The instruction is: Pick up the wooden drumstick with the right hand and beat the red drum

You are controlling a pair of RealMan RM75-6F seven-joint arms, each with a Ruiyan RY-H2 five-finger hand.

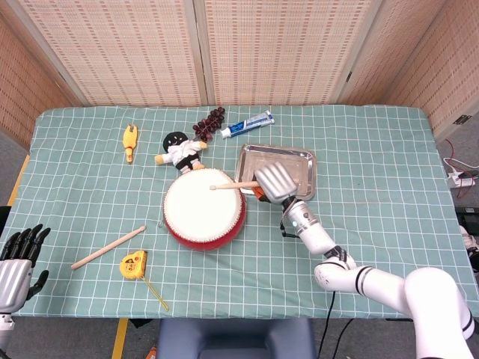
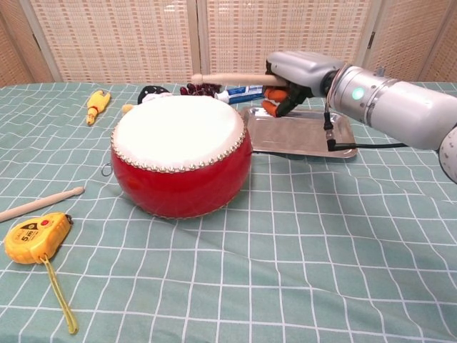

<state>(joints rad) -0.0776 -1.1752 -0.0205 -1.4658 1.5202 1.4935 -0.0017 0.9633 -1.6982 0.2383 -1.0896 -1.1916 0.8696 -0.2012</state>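
Now the wooden drumstick [image 2: 232, 78] in the clenched right hand [image 2: 296, 73], tip over the red drum [image 2: 182, 157].

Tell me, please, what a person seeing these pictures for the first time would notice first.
The red drum with its white skin stands out at the middle of the green checked tablecloth. Above its far right edge, the right hand holds a wooden drumstick pointing over the skin, just in front of a metal tray. A second drumstick and a yellow tape measure lie near the front left.
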